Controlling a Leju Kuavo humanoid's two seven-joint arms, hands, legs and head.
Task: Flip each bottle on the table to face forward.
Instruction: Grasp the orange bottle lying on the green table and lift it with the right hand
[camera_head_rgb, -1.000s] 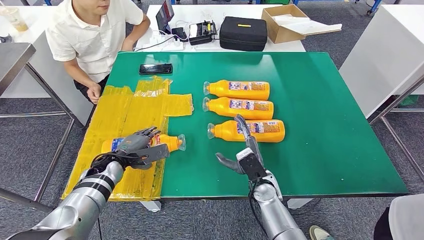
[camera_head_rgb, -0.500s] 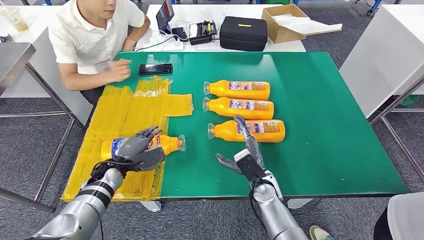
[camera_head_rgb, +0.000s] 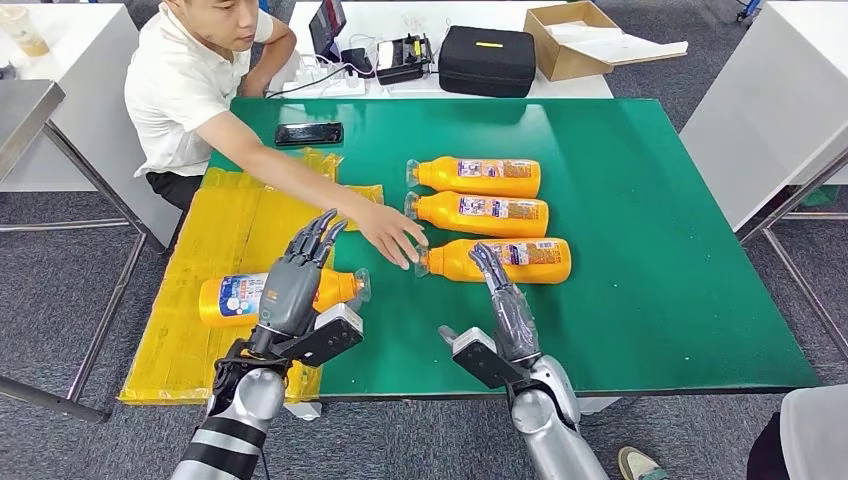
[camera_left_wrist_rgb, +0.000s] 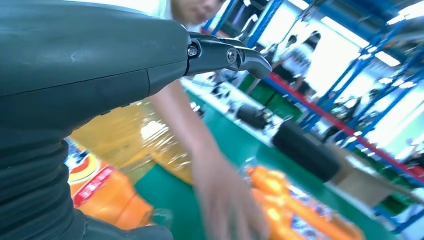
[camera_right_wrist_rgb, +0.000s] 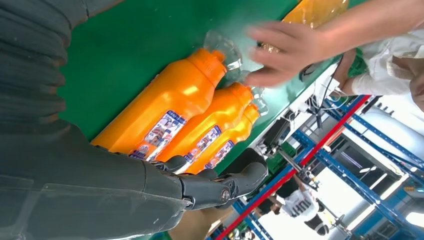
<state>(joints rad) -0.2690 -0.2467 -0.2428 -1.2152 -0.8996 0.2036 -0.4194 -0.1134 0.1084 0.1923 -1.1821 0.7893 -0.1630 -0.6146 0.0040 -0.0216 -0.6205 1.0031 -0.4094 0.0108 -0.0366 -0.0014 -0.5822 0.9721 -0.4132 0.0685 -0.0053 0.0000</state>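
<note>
On the green table (camera_head_rgb: 650, 250), three bottles (camera_head_rgb: 480, 212) lie in a row at centre, a fourth (camera_head_rgb: 275, 295) nearer left on yellow film (camera_head_rgb: 220, 240). Both the left hand (camera_head_rgb: 298, 275) and right hand (camera_head_rgb: 505, 300) hold nothing, fingers apart. Best to wait until the person's hand (camera_head_rgb: 392, 235) leaves the row, then roll each label upward.

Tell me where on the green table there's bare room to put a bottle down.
The widest bare patch is the green table right of the three bottles. Crowded: the near edge by the right hand, and between the bottle caps and yellow sheet, where a person's arm reaches.

Left hand (camera_head_rgb: 295, 285) covers the middle of the bottle (camera_head_rgb: 232, 298) beneath it; person's hand (camera_left_wrist_rgb: 227, 207) beyond its fingers is blurred.
</note>
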